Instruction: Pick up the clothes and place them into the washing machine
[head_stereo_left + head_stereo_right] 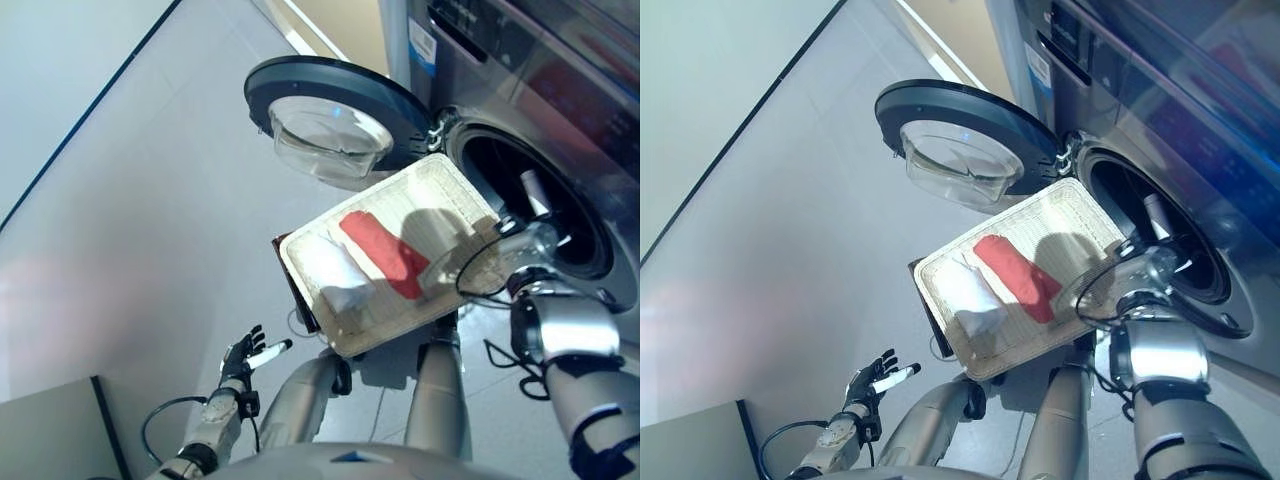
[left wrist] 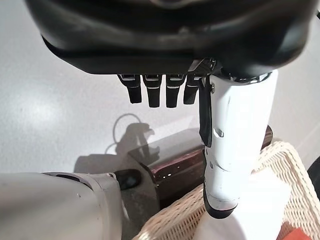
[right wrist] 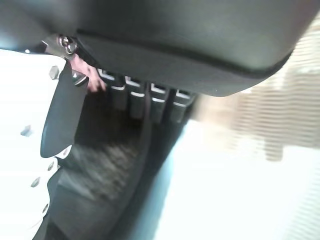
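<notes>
Washing machine [image 1: 560,90]: a grey front-loader at the right of the head views, its drum opening dark.
Door [image 1: 330,105]: round, dark-rimmed, with a clear glass bowl; swung fully open to the left of the drum opening.
Basket [image 1: 440,175]: a shallow white wicker tray, tilted, one corner close to the drum opening; it sits on a dark brown stand [image 2: 175,160] on the floor.
Red cloth [image 1: 385,252]: rolled, lying across the middle of the basket.
White cloth [image 1: 335,270]: folded, in the basket just beside the red cloth, on the side away from the machine.
Left hand [image 1: 243,358]: low at the left, over the grey floor [image 1: 150,200], well apart from the basket; fingers straight and spread, white-covered thumb out, holding nothing. Its wrist view shows the same relaxed fingers [image 2: 150,92] with the basket rim and the white cloth past the thumb.
Right hand [image 3: 145,100]: at the mouth of the drum, beside the basket's near corner; its white-covered thumb shows in the head views. In its wrist view the fingers hang straight beside the thumb, closed, with no cloth between them and the dark drum past them.
</notes>
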Robot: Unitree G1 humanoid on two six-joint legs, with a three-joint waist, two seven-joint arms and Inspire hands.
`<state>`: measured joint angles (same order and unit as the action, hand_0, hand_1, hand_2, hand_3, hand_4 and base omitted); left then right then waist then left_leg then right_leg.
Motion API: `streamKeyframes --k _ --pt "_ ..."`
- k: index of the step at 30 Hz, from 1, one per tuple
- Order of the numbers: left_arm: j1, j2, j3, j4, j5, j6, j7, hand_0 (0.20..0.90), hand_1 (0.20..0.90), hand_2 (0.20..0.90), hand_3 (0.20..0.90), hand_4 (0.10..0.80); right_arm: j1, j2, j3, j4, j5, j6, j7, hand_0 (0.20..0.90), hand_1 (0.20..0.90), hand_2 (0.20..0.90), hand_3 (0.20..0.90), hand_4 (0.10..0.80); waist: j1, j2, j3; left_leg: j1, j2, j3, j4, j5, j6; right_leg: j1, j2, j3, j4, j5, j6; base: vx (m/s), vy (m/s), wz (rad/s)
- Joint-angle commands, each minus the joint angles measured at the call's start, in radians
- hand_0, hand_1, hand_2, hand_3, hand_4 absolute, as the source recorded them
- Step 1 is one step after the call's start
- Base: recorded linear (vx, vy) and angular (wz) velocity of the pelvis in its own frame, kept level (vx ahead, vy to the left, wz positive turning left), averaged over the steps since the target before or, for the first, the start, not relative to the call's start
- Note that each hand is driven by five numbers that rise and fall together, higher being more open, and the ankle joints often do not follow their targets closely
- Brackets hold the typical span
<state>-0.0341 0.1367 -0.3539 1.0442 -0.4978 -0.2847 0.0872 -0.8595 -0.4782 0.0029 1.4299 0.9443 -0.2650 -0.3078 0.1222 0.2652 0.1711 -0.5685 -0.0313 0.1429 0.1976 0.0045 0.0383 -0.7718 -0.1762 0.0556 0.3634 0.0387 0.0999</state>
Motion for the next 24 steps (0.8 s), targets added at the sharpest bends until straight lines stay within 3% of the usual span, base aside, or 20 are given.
streamKeyframes --k 1,8,12,15,24 --pt "-0.017 0.074 0.092 0.055 0.007 -0.017 0.022 0.9 0.9 0.9 0.9 0.8 0.006 0.05 0.055 -0.065 -0.073 -0.004 0.045 0.9 0.9 0.9 0.9 0.8 0.029 -0.016 -0.013 -0.101 -0.004 -0.068 0.075 -0.007 -0.062 0.081 0.062 -0.078 -0.04 -0.027 -0.069 -0.025 -0.049 0.09" --pt "-0.03 0.102 0.142 0.075 0.031 -0.014 0.044 0.9 0.9 0.9 0.9 0.8 0.028 0.039 0.247 -0.122 -0.453 0.055 -0.002 0.9 0.9 0.9 0.9 0.8 0.03 -0.065 0.018 -0.122 -0.002 -0.091 0.088 0.008 -0.062 0.079 0.062 -0.11 -0.041 -0.014 -0.073 -0.035 -0.053 0.16" --pt "-0.03 0.113 0.16 0.059 0.039 -0.034 0.08 0.9 0.9 0.9 0.9 0.8 0.041 0.01 0.378 -0.165 -0.801 0.102 -0.11 0.9 0.9 0.9 0.9 0.8 0.032 -0.101 0.039 -0.132 -0.001 -0.117 0.108 -0.018 -0.066 0.088 0.067 -0.123 -0.033 -0.038 -0.066 0.052 -0.043 0.19" --pt "-0.044 0.119 0.175 0.045 0.048 -0.042 0.104 0.9 0.9 0.9 0.9 0.8 0.038 -0.003 0.411 -0.125 -0.91 0.139 -0.149 0.9 0.9 0.9 0.9 0.8 0.034 -0.118 0.056 -0.141 -0.002 -0.129 0.111 -0.012 -0.069 0.086 0.066 -0.139 -0.035 -0.033 -0.067 -0.023 -0.046 0.17" --pt "-0.023 0.121 0.219 -0.067 0.02 -0.074 0.144 0.9 0.9 0.9 0.9 0.8 0.047 0.026 0.438 -0.019 -0.965 0.167 -0.177 0.9 0.9 0.9 0.9 0.8 0.065 -0.149 0.092 -0.155 -0.007 -0.158 0.113 -0.002 -0.069 0.092 0.059 -0.174 -0.044 -0.028 -0.064 -0.001 -0.016 0.1"
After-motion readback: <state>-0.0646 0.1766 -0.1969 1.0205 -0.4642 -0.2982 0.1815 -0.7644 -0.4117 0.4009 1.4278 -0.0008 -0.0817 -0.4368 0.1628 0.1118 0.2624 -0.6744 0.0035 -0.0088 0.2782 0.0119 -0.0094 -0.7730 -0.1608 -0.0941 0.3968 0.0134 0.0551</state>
